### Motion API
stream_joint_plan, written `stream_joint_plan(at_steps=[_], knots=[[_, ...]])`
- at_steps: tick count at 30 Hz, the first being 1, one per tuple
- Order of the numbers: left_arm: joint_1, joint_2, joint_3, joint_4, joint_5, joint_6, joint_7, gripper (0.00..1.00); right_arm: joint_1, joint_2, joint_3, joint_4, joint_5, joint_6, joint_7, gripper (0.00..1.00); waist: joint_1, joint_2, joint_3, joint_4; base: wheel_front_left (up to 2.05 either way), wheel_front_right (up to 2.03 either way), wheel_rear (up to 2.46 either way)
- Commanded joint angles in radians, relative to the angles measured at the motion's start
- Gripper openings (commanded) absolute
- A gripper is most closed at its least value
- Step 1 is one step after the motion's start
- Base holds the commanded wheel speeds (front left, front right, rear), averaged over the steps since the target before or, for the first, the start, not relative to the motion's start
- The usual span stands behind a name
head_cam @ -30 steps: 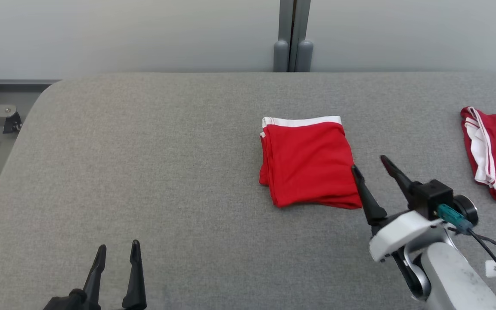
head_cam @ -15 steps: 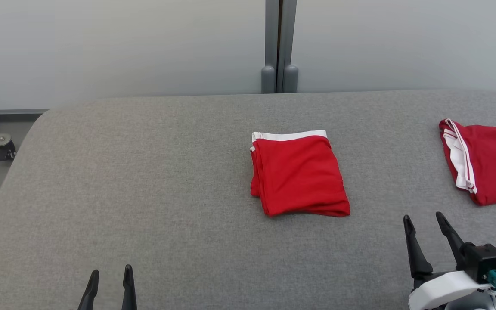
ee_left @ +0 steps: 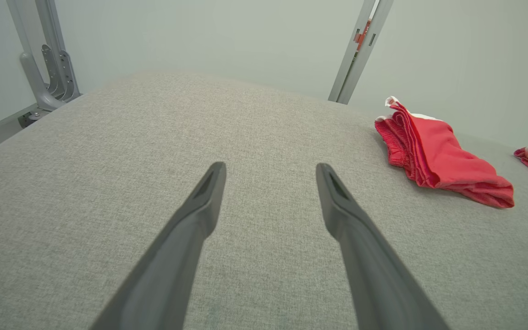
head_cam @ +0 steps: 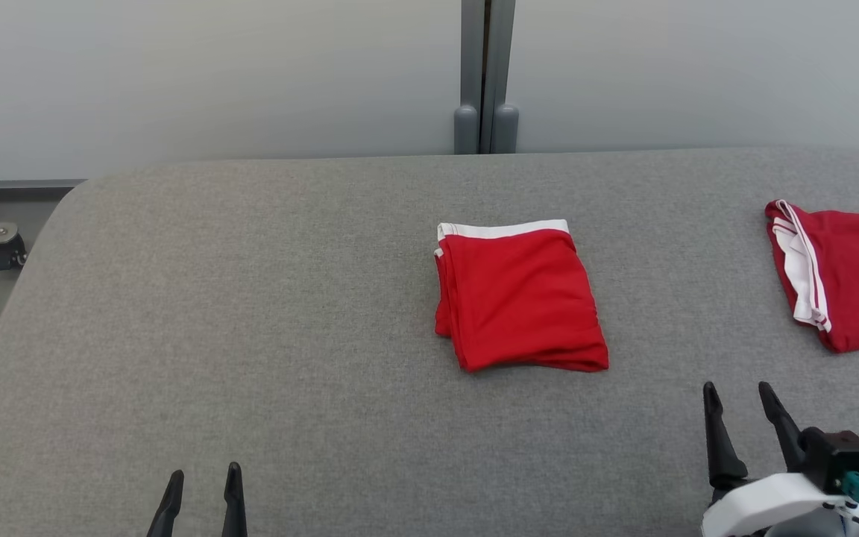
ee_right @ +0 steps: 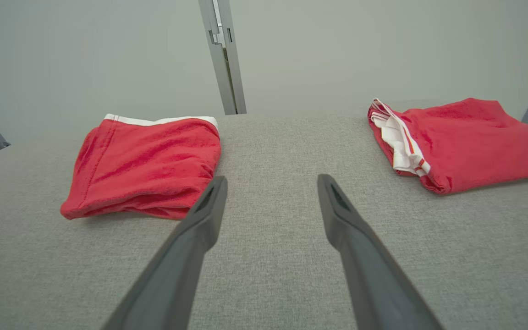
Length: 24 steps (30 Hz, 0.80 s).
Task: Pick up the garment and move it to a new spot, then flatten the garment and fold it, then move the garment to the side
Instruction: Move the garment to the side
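Both empty and spread: left tool (head_cam: 204,470), right tool (head_cam: 737,386); grey fabric table (head_cam: 250,298), pale wall (head_cam: 176,74).

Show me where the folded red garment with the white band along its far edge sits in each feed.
Head view: folded red garment near the middle of the grey table, slightly right.
Left wrist view: the garment is at upper right.
Right wrist view: the garment is in the left half.
Shared landmark: the grey upright post behind the table.
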<state>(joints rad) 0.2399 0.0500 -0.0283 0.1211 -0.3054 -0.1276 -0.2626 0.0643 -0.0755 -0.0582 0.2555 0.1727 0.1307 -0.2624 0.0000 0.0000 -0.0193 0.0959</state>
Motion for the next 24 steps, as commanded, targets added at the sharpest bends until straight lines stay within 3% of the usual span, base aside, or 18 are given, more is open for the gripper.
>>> stream_joint_plan(at_steps=[1, 7, 14, 18, 24], knots=[[-0.007, 0.002, 0.001, 0.002, -0.001, -0.003, -0.002, 1.0, -0.035, 0.007, 0.011, 0.023, 0.011, 0.0, -0.003, 1.0, 0.0, 0.0, 0.007, 0.002, 0.0, 0.0, 0.0], [-0.05, 0.002, -0.025, 0.008, -0.006, -0.004, -0.003, 1.0, -0.251, 0.003, 0.041, 0.096, 0.083, -0.001, 0.138, 1.0, 0.0, 0.0, 0.066, 0.016, 0.0, 0.0, 0.0], [-0.134, 0.002, -0.095, 0.021, -0.042, -0.004, -0.003, 1.0, -0.525, 0.001, 0.013, 0.208, 0.085, 0.0, 0.473, 1.0, 0.0, 0.0, 0.171, 0.091, 0.0, 0.0, 0.0], [-0.172, 0.002, -0.128, 0.034, -0.063, -0.004, -0.002, 1.0, -0.636, -0.009, -0.008, 0.317, 0.035, 0.0, 0.602, 1.0, 0.0, 0.0, 0.219, 0.137, 0.0, 0.0, 0.0], [-0.202, 0.002, -0.146, 0.044, -0.083, -0.004, -0.002, 1.0, -0.701, -0.004, -0.058, 0.467, -0.047, 0.0, 0.658, 1.0, 0.0, 0.0, 0.251, 0.187, 0.0, 0.0, 0.0]])
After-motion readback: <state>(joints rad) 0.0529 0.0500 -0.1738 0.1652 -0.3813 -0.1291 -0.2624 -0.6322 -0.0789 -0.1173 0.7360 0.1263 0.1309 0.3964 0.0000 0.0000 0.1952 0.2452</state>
